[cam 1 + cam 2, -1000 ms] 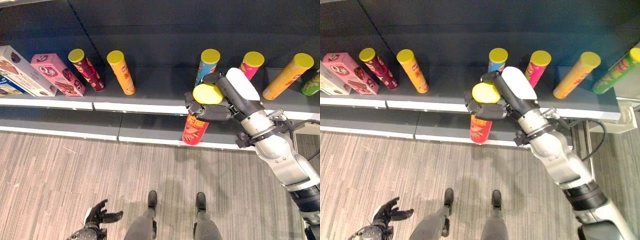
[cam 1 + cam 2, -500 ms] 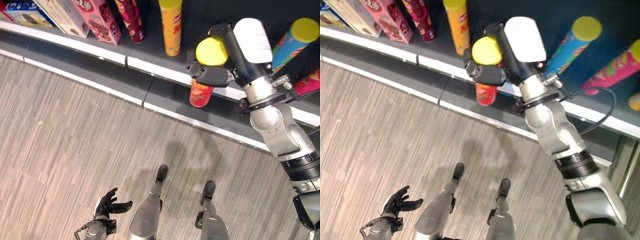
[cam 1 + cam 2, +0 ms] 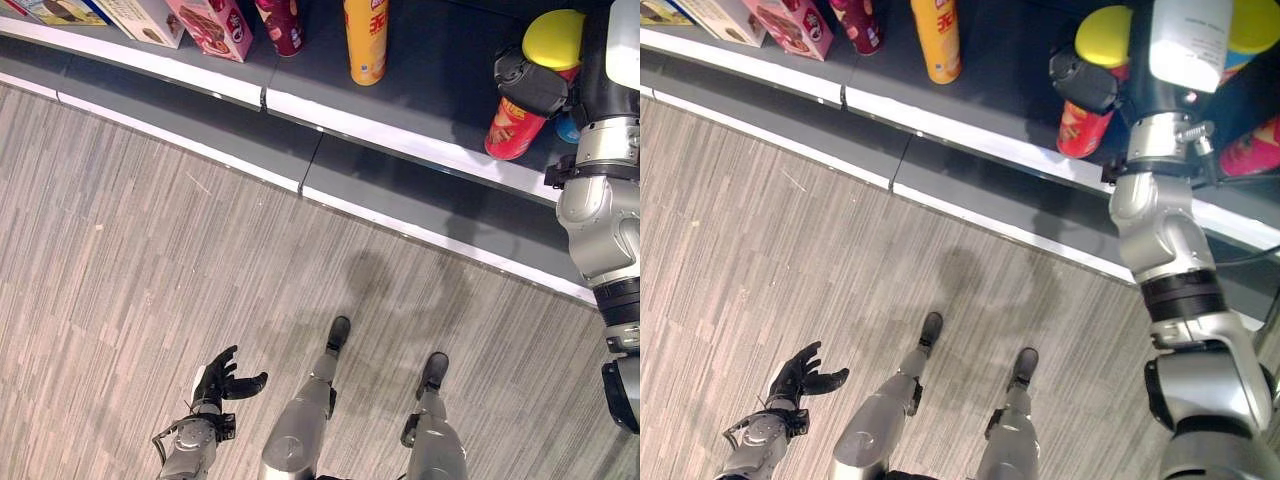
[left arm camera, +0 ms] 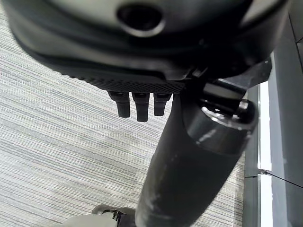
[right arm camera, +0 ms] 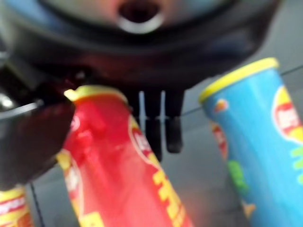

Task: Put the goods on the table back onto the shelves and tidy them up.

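At the upper right of the left eye view, the right hand [image 3: 535, 82] grips a red can [image 3: 512, 125] with a yellow lid, fingers curled round it, holding it over the dark shelf [image 3: 420, 70]. A blue can [image 5: 258, 142] stands just beside it. An orange can [image 3: 366, 40] and a pink box [image 3: 212, 22] stand further left. The left hand [image 3: 220, 377] hangs open at lower left above the wooden floor [image 3: 120, 250].

shelf [image 3: 400, 140]: far, above floor [image 3: 150, 250]
boxes [image 3: 210, 20]: far left on shelf
held can [image 3: 515, 115]: right, just left of another can [image 5: 255, 142]
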You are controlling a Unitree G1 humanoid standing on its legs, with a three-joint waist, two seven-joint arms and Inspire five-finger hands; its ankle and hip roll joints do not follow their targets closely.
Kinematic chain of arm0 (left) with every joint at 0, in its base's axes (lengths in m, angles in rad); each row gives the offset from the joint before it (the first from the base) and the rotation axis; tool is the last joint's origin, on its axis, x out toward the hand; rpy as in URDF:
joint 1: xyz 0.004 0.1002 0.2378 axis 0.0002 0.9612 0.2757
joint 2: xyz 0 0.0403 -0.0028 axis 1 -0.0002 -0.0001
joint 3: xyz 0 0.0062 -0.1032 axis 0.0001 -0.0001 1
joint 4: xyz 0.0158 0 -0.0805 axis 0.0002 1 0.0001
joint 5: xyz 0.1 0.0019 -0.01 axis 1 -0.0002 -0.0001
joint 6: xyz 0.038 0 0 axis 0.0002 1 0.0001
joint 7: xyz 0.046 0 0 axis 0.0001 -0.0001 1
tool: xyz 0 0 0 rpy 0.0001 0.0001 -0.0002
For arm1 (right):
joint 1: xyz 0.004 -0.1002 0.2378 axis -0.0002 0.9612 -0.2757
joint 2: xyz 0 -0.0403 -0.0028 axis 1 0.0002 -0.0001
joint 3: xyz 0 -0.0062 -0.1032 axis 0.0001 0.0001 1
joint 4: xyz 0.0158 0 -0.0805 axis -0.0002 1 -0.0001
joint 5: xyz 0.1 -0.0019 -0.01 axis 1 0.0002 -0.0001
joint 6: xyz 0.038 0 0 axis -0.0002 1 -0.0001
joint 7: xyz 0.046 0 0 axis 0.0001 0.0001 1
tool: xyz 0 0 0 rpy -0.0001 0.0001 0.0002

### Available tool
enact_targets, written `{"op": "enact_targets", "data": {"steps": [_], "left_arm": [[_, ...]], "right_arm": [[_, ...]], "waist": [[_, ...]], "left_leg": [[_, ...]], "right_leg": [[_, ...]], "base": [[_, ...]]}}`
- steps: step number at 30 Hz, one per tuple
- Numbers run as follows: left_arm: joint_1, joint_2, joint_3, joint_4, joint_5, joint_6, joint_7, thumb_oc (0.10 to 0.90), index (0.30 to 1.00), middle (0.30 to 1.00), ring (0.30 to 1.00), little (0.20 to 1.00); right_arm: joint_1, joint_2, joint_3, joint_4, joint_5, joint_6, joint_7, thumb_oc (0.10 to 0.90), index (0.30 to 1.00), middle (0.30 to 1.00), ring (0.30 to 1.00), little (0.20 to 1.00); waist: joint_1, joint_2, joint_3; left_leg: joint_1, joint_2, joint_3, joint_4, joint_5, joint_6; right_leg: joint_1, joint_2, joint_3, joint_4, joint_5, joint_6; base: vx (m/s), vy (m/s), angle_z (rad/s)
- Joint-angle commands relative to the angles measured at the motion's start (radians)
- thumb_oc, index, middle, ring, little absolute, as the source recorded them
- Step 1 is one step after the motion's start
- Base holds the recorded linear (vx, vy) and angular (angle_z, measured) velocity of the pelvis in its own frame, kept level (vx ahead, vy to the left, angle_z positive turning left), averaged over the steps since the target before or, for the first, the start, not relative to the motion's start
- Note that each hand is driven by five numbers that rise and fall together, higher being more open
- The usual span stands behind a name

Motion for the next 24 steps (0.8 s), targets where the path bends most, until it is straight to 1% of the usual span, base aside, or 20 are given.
{"op": "enact_targets", "data": {"steps": [1,6,14,24], "left_arm": [[0.037,0.069,-0.040,0.007,-0.020,-0.039,0.040,0.800,0.900,0.900,0.900,0.900],[0.032,0.064,-0.049,0.007,-0.019,-0.039,0.042,0.800,0.900,0.900,0.900,0.900],[0.024,0.062,-0.051,0.013,-0.020,-0.037,0.051,0.800,0.900,0.900,0.900,0.900],[0.017,0.063,-0.068,0.023,-0.028,-0.044,0.055,0.800,0.900,0.900,0.900,0.900]], "right_arm": [[-0.180,-0.094,0.013,-0.087,-0.004,-0.026,-0.114,0.400,0.300,0.300,0.300,0.300],[-0.187,-0.102,0.017,-0.080,0.003,-0.023,-0.123,0.400,0.300,0.300,0.300,0.300],[-0.205,-0.106,0.031,-0.067,0.011,-0.019,-0.128,0.400,0.300,0.300,0.300,0.300],[-0.275,-0.116,0.075,0.042,0.067,-0.019,-0.151,0.400,0.300,0.300,0.300,0.300]], "waist": [[0.014,-0.019,-0.090],[0.016,-0.019,-0.086],[0.020,-0.027,-0.082],[0.036,-0.030,-0.074]], "left_leg": [[0.011,0.017,0.033,0.011,-0.117,-0.012],[0.007,0.015,0.028,0.011,-0.117,-0.013],[-0.005,0.017,0.021,0.011,-0.116,-0.015],[-0.024,0.015,0.010,0.009,-0.108,-0.019]], "right_leg": [[-0.060,-0.041,0.020,0.148,-0.131,0.026],[-0.057,-0.043,0.015,0.144,-0.131,0.026],[-0.061,-0.042,0.010,0.138,-0.130,0.026],[-0.069,-0.044,-0.004,0.140,-0.131,0.026]], "base": [[0.00,0.000,0.00],[0.00,-0.004,0.02],[0.00,-0.009,0.05],[0.00,-0.001,0.00]]}}
